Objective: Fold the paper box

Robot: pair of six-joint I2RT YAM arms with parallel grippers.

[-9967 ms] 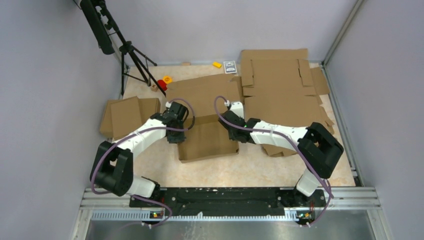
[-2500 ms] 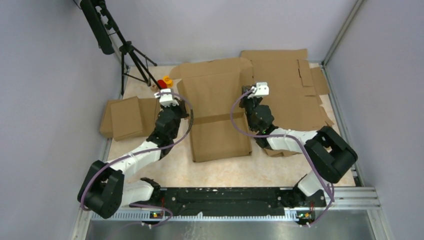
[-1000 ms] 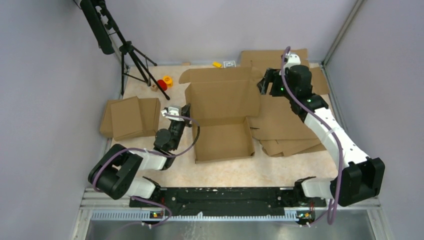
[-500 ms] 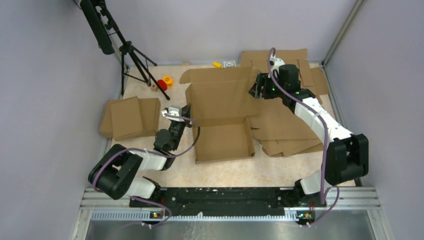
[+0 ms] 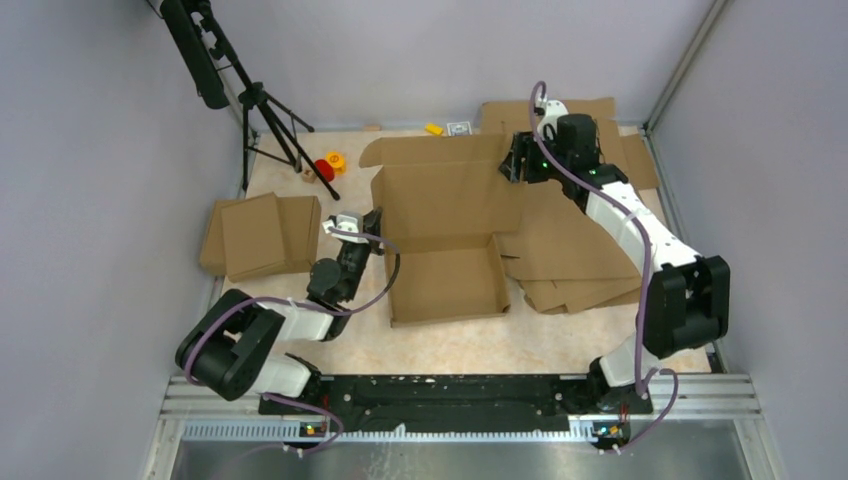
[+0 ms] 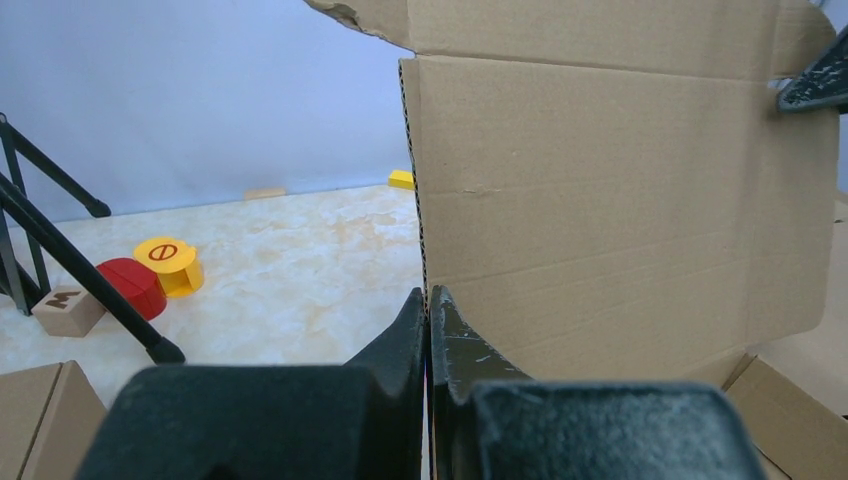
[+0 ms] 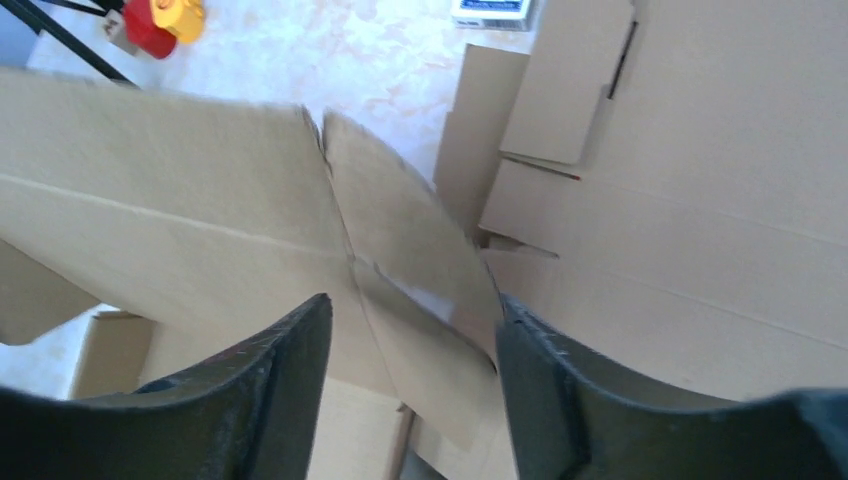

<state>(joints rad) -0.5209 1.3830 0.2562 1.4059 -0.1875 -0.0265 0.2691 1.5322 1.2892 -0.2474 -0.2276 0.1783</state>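
Left of the paper box (image 5: 445,278), the smaller cardboard pieces (image 5: 255,235) have not moved. The left gripper (image 6: 427,305) has stayed put over the last second at the back panel's left edge. Its fingers are pressed fully together, and the panel's cut edge seems to run down into the seam between them, so it looks pinched and steadied there. The box sits mid-table as it did a second ago, with the tray walls up and the back panel (image 5: 440,190) standing upright behind the tray. A couple of seconds back it lay much flatter, so the tray stage looks done. The main change is the right gripper (image 7: 410,310), which has swung in from the right of the box to the back panel's upper right corner. Its jaws are spread wide and straddle the side flap (image 7: 400,230) without clamping it, so it holds nothing. Judged from this, the next step is tucking that flap inward and bringing the panel down as a lid. The left pinch probably keeps the box from sliding meanwhile. As for containers, the box tray is the only one, and it shows bare cardboard floor with nothing inside. Right of the box lies the pile of flat cardboard sheets (image 5: 580,225), touching or just beside its right wall.
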